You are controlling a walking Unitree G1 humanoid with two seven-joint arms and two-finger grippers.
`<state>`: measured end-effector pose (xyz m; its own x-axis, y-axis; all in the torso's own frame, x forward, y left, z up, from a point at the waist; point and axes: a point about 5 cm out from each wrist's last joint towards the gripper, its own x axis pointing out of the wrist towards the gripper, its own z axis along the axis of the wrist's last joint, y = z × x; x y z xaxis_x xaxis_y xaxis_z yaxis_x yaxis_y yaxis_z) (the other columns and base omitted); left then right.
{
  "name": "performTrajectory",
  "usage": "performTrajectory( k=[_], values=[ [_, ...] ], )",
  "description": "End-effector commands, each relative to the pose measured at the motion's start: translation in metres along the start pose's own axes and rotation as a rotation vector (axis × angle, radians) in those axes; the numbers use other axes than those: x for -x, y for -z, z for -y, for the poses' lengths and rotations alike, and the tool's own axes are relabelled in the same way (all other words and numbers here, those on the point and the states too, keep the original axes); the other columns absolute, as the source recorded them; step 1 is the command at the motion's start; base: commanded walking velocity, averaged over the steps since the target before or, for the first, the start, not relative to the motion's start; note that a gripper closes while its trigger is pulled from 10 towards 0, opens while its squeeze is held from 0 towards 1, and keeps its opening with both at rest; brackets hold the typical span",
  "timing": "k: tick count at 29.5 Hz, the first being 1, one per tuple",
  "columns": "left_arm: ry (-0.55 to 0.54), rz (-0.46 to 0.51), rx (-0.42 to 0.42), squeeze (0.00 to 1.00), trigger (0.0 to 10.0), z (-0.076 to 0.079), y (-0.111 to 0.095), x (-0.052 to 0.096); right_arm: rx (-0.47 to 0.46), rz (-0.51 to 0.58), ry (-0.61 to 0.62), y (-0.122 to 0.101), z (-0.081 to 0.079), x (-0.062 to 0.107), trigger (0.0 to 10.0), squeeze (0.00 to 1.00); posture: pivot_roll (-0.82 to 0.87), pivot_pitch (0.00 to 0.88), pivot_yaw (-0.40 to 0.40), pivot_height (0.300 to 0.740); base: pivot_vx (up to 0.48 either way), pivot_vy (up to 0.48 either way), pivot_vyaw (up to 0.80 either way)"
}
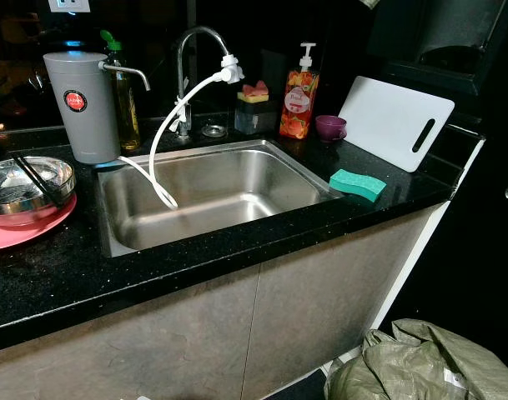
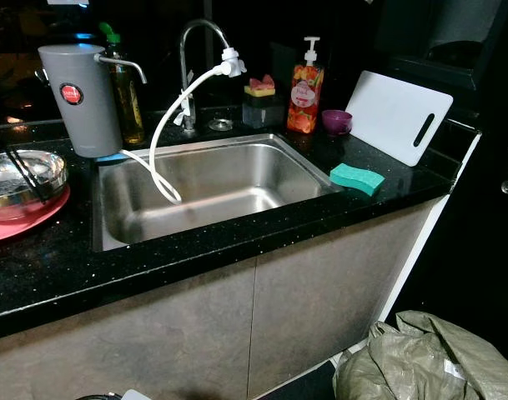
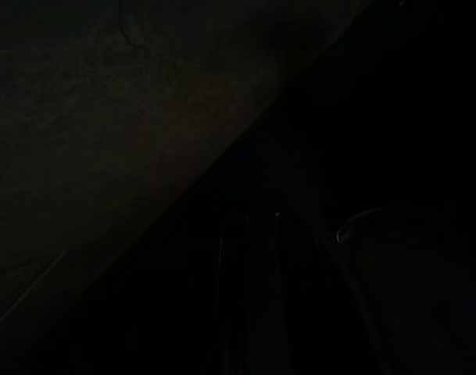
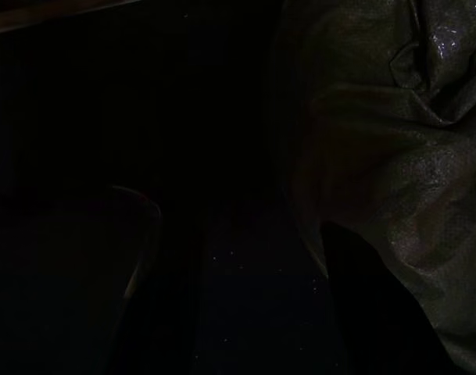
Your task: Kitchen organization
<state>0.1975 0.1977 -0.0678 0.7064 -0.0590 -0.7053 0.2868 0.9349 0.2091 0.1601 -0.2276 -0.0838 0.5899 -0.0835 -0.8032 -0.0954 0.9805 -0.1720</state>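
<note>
A steel sink is set in a black speckled counter. A chrome faucet stands behind it, and its white hose droops into the basin. At the left, a steel bowl holding black chopsticks sits on a pink plate. A green sponge lies on the counter right of the sink. A white cutting board leans at the back right, beside a purple cup. Both arms hang idle below the counter, and their wrist views are very dark.
A grey water dispenser, an oil bottle, a soap pump bottle and a sponge holder line the back. A grey-green woven sack lies on the floor at the lower right, close to the right wrist.
</note>
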Motion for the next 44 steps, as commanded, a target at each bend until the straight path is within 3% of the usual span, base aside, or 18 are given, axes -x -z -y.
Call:
performTrajectory(
  k=[1, 27, 44],
  values=[
    [0.010, -0.026, -0.007, 0.00, 10.0, 0.0025, 0.0055, 0.0013, -0.014, -0.028, 0.003, 0.0076, -0.0009, 0.0015, 10.0, 0.00, -0.01, 0.091, -0.058, 0.740, 0.000, 0.000, 0.00],
    [0.010, -0.031, 0.020, 0.00, 10.0, 0.0028, 0.0070, 0.0016, -0.025, -0.025, -0.012, 0.0076, -0.0006, 0.0016, 10.0, 0.00, -0.01, 0.094, -0.061, 0.740, 0.000, 0.000, 0.00],
    [0.010, -0.037, 0.018, 0.00, 10.0, 0.0025, 0.0079, 0.0017, -0.020, -0.024, -0.011, 0.0059, 0.0005, 0.0011, 10.0, 0.00, -0.01, 0.087, -0.061, 0.740, 0.000, 0.000, 0.80]
  ],
)
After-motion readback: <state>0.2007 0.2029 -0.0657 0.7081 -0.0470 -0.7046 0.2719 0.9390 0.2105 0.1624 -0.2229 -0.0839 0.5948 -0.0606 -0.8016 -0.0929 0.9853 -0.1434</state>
